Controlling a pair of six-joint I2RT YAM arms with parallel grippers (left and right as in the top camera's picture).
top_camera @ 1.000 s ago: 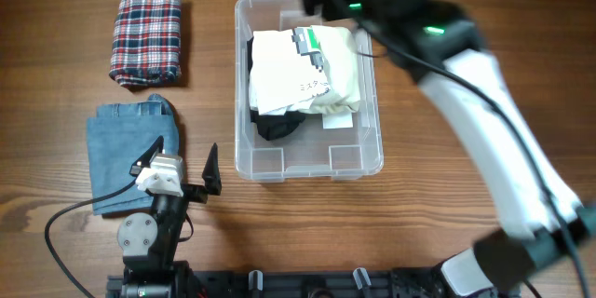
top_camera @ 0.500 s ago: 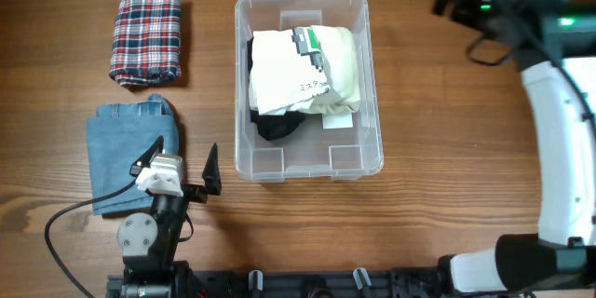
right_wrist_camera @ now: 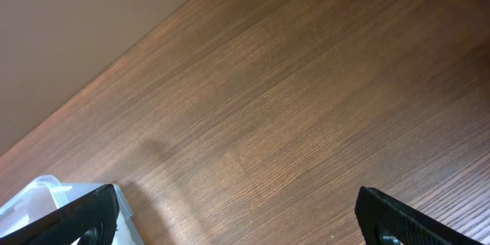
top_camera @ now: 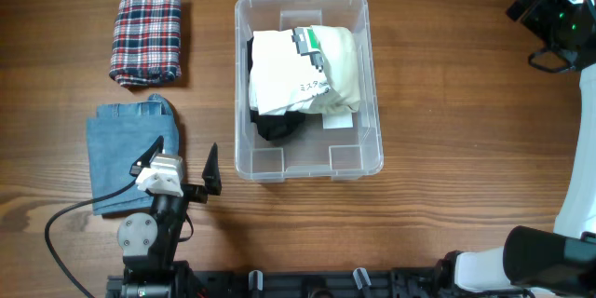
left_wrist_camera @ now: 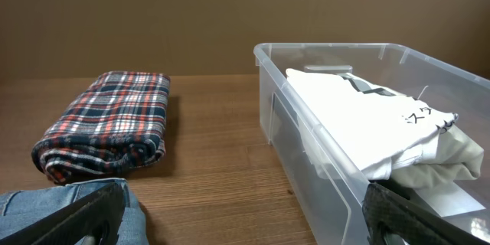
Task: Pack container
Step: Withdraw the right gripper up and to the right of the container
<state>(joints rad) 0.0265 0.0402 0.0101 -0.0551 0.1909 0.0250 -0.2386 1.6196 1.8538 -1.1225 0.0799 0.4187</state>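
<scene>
Container (top_camera: 300, 0) of folded clothes (top_camera: 303, 70) sits just ahead and right of my left fingers (top_camera: 212, 163), spread wide, empty. My right fingers (right_wrist_camera: 84, 210), equally wide and empty, hang well apart from it.

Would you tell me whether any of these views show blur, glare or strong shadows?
Overhead: evenly lit, crisp, soft shadows beside the container. Left wrist: mild glare on its clear wall, plaid cloth sharp. Right wrist: table evenly lit, one faint shadow.
</scene>
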